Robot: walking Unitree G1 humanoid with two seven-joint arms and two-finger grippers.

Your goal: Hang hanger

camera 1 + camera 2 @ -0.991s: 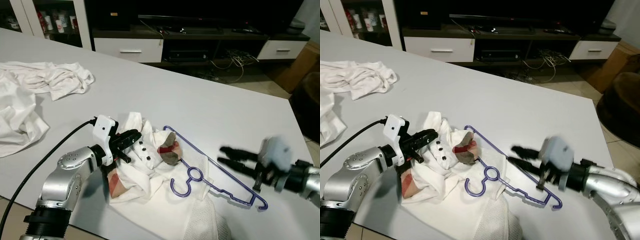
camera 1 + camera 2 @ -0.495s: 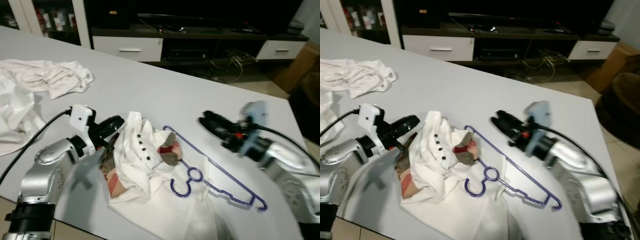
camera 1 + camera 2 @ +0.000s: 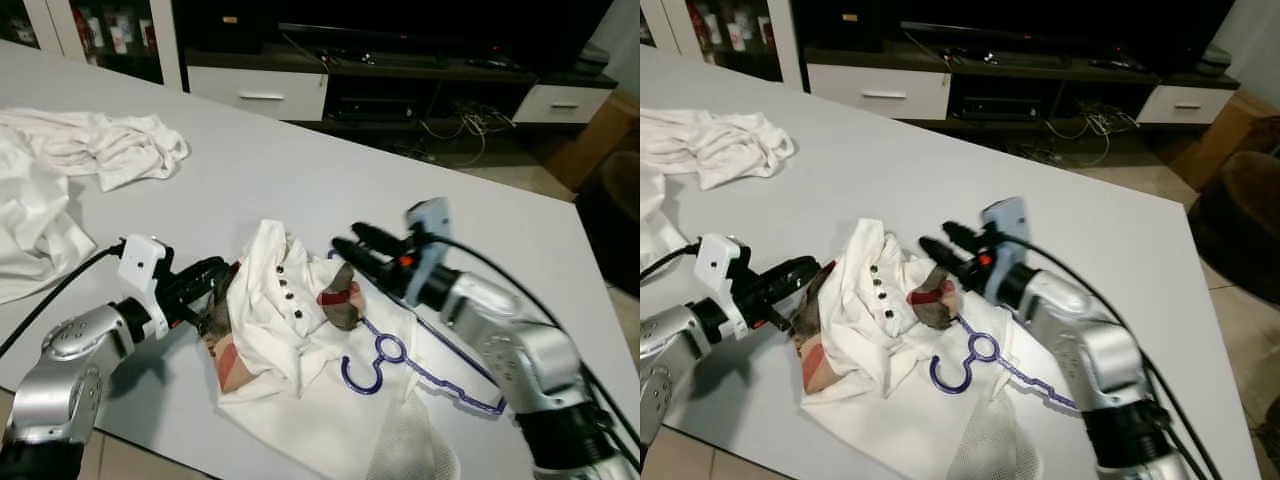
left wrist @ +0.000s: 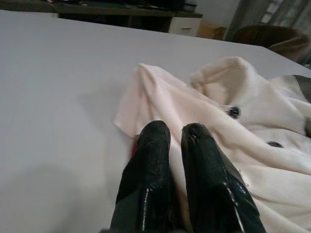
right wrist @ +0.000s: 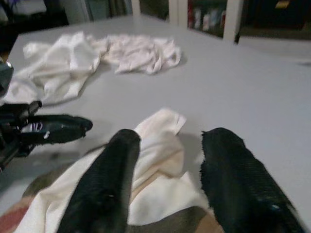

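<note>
Hanger (image 3: pixel 415 362), purple, lay on white shirt (image 3: pixel 290 340) on table (image 3: pixel 300 180), far end hidden under right arm. Right gripper (image 3: pixel 937 243) swung from hanger's outer end to shirt collar, fingers spread. Left gripper (image 4: pixel 177 133) pressed together at shirt's edge.

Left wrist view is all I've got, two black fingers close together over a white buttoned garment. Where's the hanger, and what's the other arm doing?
Observer: The purple hanger lies flat on the white garment, on the far side of it from your left gripper, its hook toward the near table edge.
Operator: And the right arm?
Observer: The right gripper reaches over the garment's plaid collar, fingers open, holding nothing.
Operator: Is my left gripper gripping cloth?
Observer: Its fingers are shut at the garment's left edge, beside the plaid lining; whether cloth is pinched, I cannot tell.
Operator: Anything else on the table?
Observer: More white laundry is heaped at the table's far left.
</note>
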